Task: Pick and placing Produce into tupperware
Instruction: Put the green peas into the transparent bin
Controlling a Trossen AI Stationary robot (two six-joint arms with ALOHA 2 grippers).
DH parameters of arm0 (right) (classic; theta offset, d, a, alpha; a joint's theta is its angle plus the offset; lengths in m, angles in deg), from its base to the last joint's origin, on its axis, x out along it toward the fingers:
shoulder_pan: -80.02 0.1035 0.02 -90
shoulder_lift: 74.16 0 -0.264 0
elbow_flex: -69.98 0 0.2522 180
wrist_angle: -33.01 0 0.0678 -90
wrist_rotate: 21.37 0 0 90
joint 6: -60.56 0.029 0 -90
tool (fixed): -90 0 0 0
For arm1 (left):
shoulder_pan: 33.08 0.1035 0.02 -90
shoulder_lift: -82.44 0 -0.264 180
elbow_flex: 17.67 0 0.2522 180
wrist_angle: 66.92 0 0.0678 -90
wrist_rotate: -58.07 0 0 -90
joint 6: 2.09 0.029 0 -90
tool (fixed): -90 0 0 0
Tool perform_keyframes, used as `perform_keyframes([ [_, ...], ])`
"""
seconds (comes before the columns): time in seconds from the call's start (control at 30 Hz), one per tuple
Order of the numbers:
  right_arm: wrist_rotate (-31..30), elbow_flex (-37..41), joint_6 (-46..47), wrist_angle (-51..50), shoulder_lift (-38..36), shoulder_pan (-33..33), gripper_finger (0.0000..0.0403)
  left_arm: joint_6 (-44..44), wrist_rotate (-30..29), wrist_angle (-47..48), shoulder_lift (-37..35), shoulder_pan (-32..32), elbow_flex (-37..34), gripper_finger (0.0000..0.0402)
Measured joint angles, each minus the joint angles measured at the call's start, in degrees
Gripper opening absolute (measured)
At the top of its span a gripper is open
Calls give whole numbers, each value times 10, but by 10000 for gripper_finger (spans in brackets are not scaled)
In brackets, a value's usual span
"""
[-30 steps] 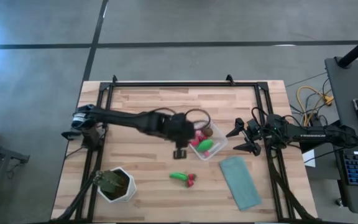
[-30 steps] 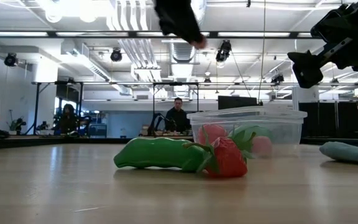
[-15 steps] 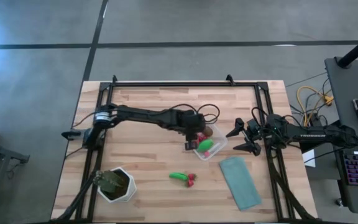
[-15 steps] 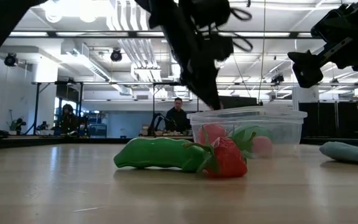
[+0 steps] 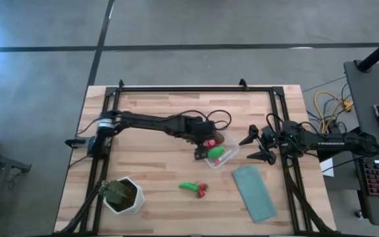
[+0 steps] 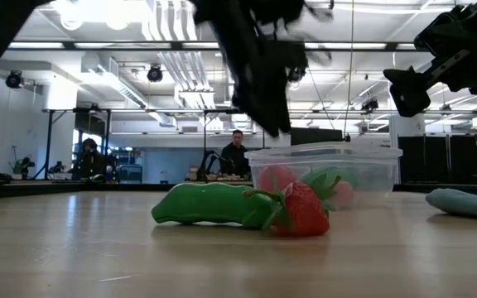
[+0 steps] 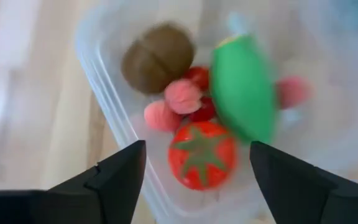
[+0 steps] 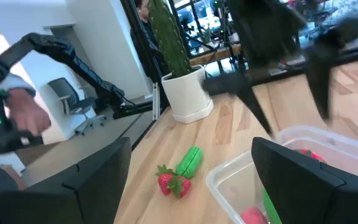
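Left wrist and high views show brown oval [image 7: 158, 58] inside tupperware [image 7: 104, 106].

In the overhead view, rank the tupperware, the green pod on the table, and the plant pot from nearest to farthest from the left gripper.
From the left gripper:
1. tupperware, directly beneath it.
2. green pod, lying loose toward the table's front edge.
3. plant pot, front left corner.

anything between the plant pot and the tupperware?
Yes: in the high view a green pod and strawberry lie between the plant pot and the tupperware.
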Motion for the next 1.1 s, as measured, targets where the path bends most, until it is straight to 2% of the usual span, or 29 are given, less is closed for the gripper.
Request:
perform_keyframes([
  [0.2,0,0,0,0,0,0,325,27,10,50,-111,-42,2,278],
  [0.4,0,0,0,-1,0,0,325,38,20,56,-184,-124,-29,278],
  [0.57,0,0,0,-1,0,0,325,-18,32,74,-158,-210,-78,278],
  [0.67,0,0,0,-1,0,0,325,-21,6,68,-131,-244,-96,278],
  [0.73,0,0,0,-1,0,0,325,-39,-18,58,-111,-251,-106,278],
  [0.87,0,0,0,-1,0,0,325,-99,-24,25,-74,-249,-116,278],
  [1.1,0,0,0,-1,0,0,325,-112,0,-4,-18,-249,-114,278],
])
